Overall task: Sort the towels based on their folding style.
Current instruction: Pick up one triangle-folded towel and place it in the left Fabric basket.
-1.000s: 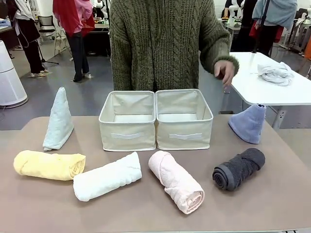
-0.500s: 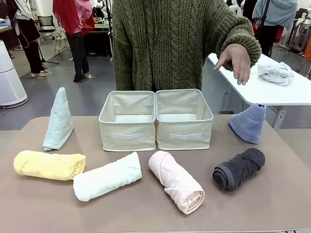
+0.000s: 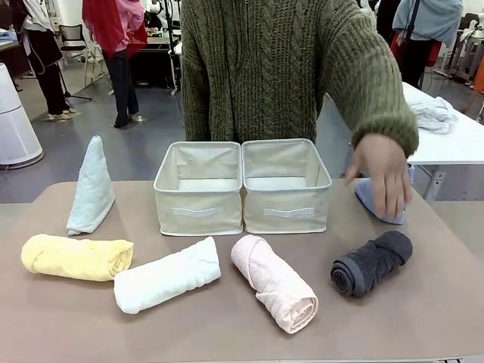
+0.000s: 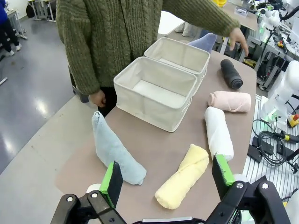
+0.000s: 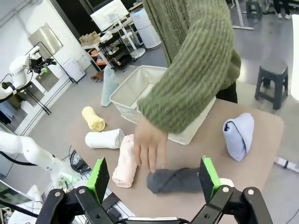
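Bright, even overhead light casts soft shadows; both wrist views bow outward at edges.

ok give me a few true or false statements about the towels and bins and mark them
1. The left bin and right bin are both empty. True.
2. The pink roll lies inside a bin. False: it lies on the table, in front of the bins.
3. The pale green cone stands upright. True.
4. The left gripper is shut on the yellow roll. False: it is open and holds nothing; the yellow roll lies on the table.
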Robot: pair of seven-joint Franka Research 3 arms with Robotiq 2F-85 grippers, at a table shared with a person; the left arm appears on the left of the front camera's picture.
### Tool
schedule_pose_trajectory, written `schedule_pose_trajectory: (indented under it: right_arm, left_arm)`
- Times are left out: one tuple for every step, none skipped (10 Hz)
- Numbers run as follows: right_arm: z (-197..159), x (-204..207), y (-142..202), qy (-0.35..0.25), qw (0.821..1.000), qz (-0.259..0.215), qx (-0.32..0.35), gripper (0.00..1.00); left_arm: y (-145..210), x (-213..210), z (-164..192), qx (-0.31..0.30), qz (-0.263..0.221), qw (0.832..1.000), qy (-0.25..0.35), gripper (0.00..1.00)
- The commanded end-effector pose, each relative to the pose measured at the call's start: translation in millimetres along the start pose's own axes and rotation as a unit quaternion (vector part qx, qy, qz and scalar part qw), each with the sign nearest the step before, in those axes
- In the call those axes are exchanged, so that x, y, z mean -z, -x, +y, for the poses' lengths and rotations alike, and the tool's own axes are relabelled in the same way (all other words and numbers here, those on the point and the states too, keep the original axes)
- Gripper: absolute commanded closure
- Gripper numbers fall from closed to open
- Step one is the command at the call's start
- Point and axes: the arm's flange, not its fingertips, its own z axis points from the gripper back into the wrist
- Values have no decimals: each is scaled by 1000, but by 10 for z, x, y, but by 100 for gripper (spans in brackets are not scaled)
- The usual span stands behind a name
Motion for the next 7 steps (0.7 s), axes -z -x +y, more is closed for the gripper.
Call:
schedule_pose_trajectory:
  right_arm:
    - [-5,3,-2,-10,1000,-3,-4,0]
    - [-5,3,-2,-10,1000,-3,-4,0]
    - [-5,3,-2,-10,1000,-3,-4,0]
    - [-5,3,-2,-10,1000,-3,-4,0]
    - [-5,3,-2,-10,1000,-3,-4,0]
    - [-5,3,-2,-10,1000,-3,-4,0]
    - [-5,3,-2,-10,1000,-3,-4,0]
  left_arm:
    - [-2,-15,-6,3,-6,1000,3,0]
    - [-2,-15,-6,3,-6,1000,3,0]
    - [-2,-15,-6,3,-6,1000,3,0]
    - [-2,-15,-6,3,-6,1000,3,0]
    - [-2,-15,-6,3,-6,1000,3,0]
    - [-2,-15,-6,3,-6,1000,3,0]
    - [-2,-15,-6,3,-6,1000,3,0]
